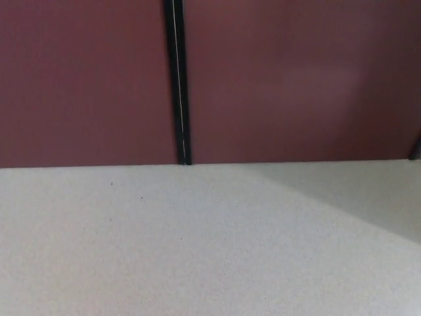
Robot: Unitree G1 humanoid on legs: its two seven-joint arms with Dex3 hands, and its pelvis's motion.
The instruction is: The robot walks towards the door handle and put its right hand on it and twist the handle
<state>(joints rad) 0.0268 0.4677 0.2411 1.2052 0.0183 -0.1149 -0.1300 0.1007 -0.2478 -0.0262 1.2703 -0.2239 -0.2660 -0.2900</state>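
Two dark red door panels fill the upper half of the head view, a left panel (79, 79) and a right panel (296, 79). A black vertical seam (178, 79) with a thin light line divides them and runs down to the floor. No door handle shows in this view. Neither of my hands nor any part of my arms is visible.
Pale speckled floor (164, 243) spreads across the lower half and meets the doors along a straight line. A darker band of floor (368, 191) lies at the right. A small dark object (416, 148) peeks in at the right edge.
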